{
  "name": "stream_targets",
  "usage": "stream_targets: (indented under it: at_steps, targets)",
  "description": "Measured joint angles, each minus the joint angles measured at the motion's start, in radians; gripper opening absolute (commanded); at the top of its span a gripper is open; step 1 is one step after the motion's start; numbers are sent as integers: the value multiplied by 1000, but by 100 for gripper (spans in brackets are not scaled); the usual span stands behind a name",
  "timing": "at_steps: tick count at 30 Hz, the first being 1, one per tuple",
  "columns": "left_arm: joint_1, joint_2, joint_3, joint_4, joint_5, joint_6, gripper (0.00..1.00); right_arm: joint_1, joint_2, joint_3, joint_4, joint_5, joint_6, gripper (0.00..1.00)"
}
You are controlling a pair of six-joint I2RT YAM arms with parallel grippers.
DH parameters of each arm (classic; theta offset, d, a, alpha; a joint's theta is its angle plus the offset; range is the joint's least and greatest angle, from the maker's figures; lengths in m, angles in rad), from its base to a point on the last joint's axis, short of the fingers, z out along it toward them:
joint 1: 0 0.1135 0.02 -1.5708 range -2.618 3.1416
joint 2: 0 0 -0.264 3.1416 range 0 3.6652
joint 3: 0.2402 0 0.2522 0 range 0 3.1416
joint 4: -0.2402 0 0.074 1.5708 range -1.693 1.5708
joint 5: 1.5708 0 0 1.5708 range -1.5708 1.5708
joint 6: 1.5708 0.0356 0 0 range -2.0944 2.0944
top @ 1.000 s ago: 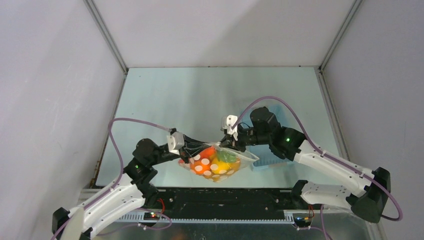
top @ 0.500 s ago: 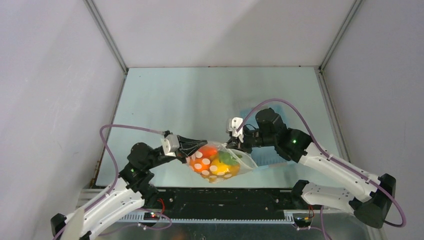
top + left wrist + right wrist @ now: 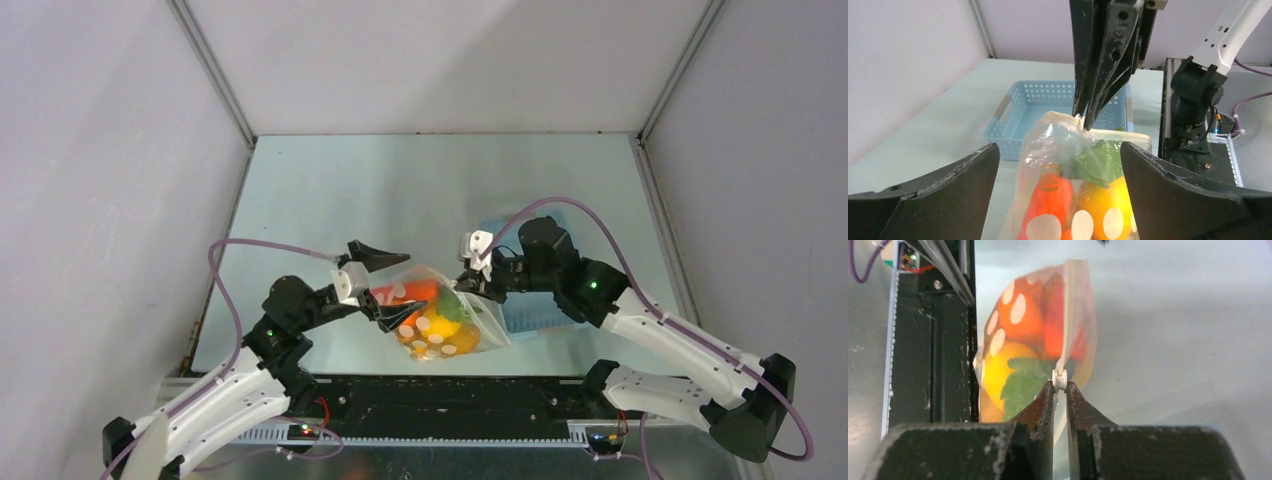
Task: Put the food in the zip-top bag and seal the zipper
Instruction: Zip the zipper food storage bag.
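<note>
Right pincer (image 3: 1060,386) is pinched tight on the zipper slider (image 3: 1060,375), with the zip-top bag (image 3: 440,328) dangling below. Left pincer (image 3: 402,290) is wide open, holding nothing, straddling the bag's left end.

L gripper (image 3: 1059,150) spread wide at bottom corners, dotted zip-top bag (image 3: 1045,142) upright btwn its fingers, orange, yellow, green food (image 3: 1098,195) inside, R gripper (image 3: 1083,119) from above pinched on zipper (image 3: 1110,134) slider, blue basket (image 3: 1038,100) behind on table (image 3: 943,132).

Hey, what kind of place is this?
Probably a robot lab test cell: plain grey walls enclose a pale green table, a left arm and right arm are bolted at its near edge, and the zip-top bag holds toy food.
</note>
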Motion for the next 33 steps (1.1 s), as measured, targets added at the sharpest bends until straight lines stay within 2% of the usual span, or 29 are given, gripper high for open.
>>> stream_targets:
  at_steps: [6, 11, 16, 17, 18, 19, 20, 21, 23, 25, 29, 30, 33]
  targets:
    - [1, 52, 37, -43, 42, 34, 100, 0, -33, 0, 48, -57, -3, 11]
    - [1, 95, 63, -74, 115, 109, 100, 10, -18, 19, 23, -114, -52, 11]
    - [1, 203, 155, -143, 186, 164, 100, 18, 10, 58, -9, -142, -102, 11]
    - [1, 232, 179, -161, 208, 174, 96, 19, 13, 62, -11, -145, -109, 11]
    - [1, 254, 195, -175, 225, 179, 87, 20, 16, 66, -13, -147, -115, 11]
    - [1, 271, 206, -192, 241, 185, 54, 20, 19, 69, -13, -150, -121, 11]
    - [1, 285, 214, -211, 254, 198, 37, 20, 20, 71, -13, -151, -127, 11]
    - [1, 294, 218, -229, 269, 203, 9, 20, 21, 72, -14, -152, -134, 11]
    - [1, 304, 221, -282, 294, 241, 1, 20, 21, 72, -15, -152, -139, 12]
    - [1, 305, 225, -320, 307, 270, 0, 20, 21, 72, -22, -152, -143, 17]
    - [1, 311, 253, -383, 324, 303, 0, 21, 21, 74, -27, -152, -147, 39]
    - [1, 314, 256, -389, 327, 304, 0, 21, 21, 76, -27, -152, -150, 48]
    - [1, 325, 256, -396, 327, 295, 0, 21, 22, 80, -27, -152, -152, 60]
